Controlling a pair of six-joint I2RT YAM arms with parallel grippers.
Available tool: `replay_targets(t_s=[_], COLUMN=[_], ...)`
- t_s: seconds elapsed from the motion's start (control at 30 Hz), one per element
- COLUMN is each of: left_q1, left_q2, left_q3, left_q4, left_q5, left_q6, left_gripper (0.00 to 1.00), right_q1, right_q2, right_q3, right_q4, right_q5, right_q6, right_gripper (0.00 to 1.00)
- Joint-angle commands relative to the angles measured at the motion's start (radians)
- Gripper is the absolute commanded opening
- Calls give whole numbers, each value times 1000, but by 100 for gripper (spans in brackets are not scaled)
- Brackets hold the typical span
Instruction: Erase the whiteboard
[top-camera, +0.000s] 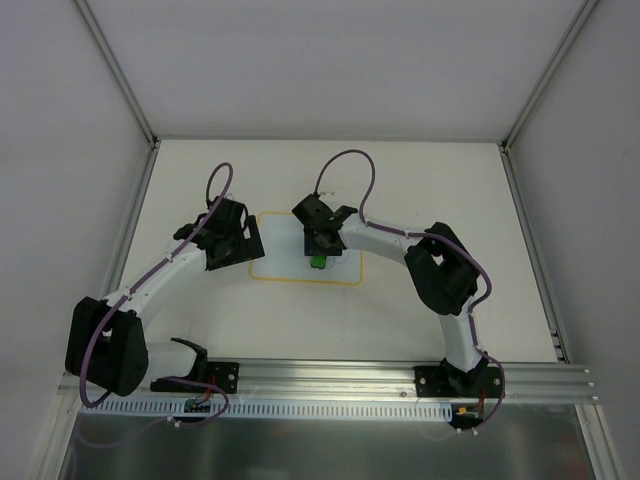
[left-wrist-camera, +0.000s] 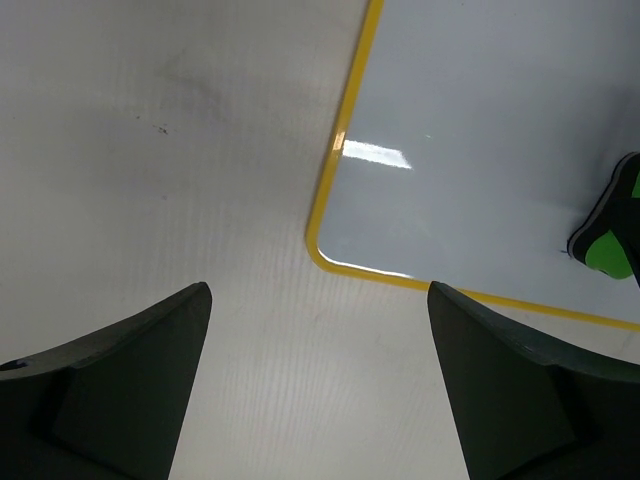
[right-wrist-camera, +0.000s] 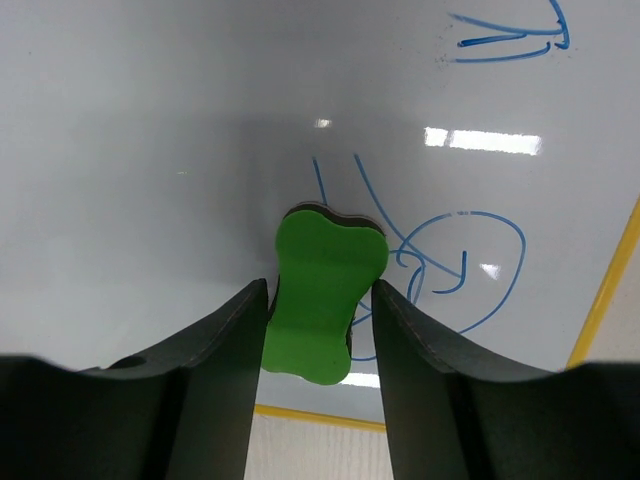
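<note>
Between my right jaws the green eraser (right-wrist-camera: 318, 300) is not yet pinched tight, flat on the whiteboard (right-wrist-camera: 150, 150); blue loops (right-wrist-camera: 470, 260) lie just right, so I'd sweep there firmly. Left jaws gape empty.

Both arms are built alike: slim white tube links joined by bulky black joint covers. The left arm (top-camera: 160, 275) has a large rounded black housing (top-camera: 105, 345) at its near end, and the right arm (top-camera: 385, 238) has a similar black block (top-camera: 440, 270) partway along. A thin purple cable (top-camera: 215, 182) runs along each arm and arches free in a loop by the wrist. The bases (top-camera: 455, 380) are flat black plates, each with a small circuit board (top-camera: 195, 405) with coloured connectors just nearer. The left gripper (left-wrist-camera: 318, 290) and right gripper (right-wrist-camera: 318, 285) have matte dark grey wedge fingers (right-wrist-camera: 200, 380) tapering to blunt tips.
</note>
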Motion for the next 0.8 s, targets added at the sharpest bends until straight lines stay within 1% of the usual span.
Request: replay_targets(t_s=[0.0, 0.17, 0.3, 0.37, 0.4, 0.43, 0.5, 0.53, 0.57, 0.7, 0.77], left_q1=[8, 9, 8, 8, 9, 12, 17, 28, 34, 52, 55], left_q2=[20, 66, 123, 171, 189, 210, 264, 296, 313, 365, 382], left_q3=[6, 18, 40, 61, 69, 87, 106, 123, 130, 152, 155], left_q4=[18, 33, 64, 78, 90, 95, 102, 102, 104, 110, 111], left_q5=[5, 15, 25, 28, 32, 32, 35, 38, 42, 65, 65], left_q6=[-17, -15, -11, -6, 1, 6, 17, 20, 23, 40, 43], left_gripper=[89, 86, 81, 76, 72, 67, 62, 59, 53, 38, 35], right_q1=[1, 0, 1, 0, 0, 0, 0, 0, 0, -2, -5], right_q2=[13, 21, 19, 11, 8, 4, -7, -12, -12, -16, -15], right_q3=[32, 31, 26, 22, 15, 9, -1, -11, -14, -26, -26], right_q4=[-12, -12, -13, -13, -12, -10, -9, -10, -10, 2, 3], right_q5=[20, 19, 16, 9, 5, 0, -6, -7, -7, -41, -56], right_q6=[20, 14, -6, -37, -46, -69, -86, -107, -114, -146, -157], right_gripper=[46, 41, 33, 31, 27, 26, 23, 22, 21, 19, 18])
